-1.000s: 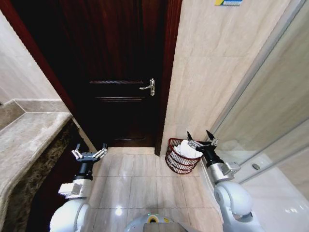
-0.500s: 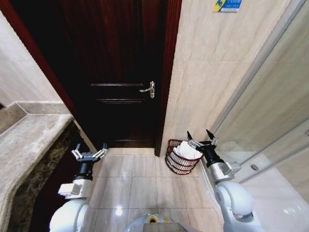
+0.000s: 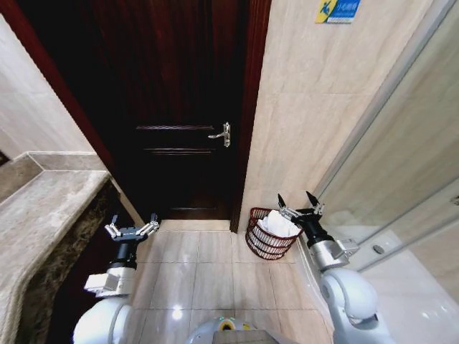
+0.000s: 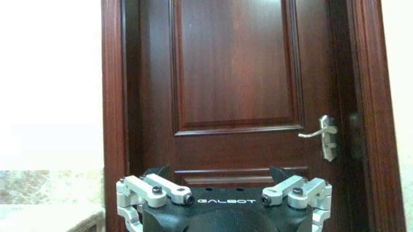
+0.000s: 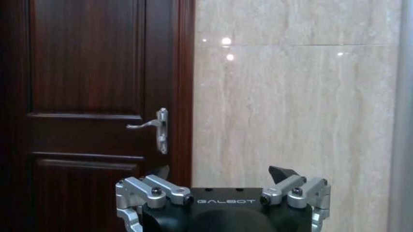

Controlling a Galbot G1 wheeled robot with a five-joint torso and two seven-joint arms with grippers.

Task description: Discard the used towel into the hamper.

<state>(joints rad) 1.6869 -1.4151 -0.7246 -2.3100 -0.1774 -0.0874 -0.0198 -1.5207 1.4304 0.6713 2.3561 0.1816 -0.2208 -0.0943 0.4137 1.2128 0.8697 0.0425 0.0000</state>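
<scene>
Where right gripper (image 3: pixel 299 206) hovers: hamper (image 3: pixel 268 233) beside

view: head camera has tilted up a little since a second ago | door handle (image 3: pixel 221 134), blue wall sign (image 3: pixel 338 10) and hamper (image 3: pixel 270 233) sit lower in frame | worktop (image 3: pixel 36 215) edge shifted | things themselves unmoved

Dark wooden door (image 3: pixel 188 107) — beige tiled wall (image 3: pixel 315 107)
</scene>
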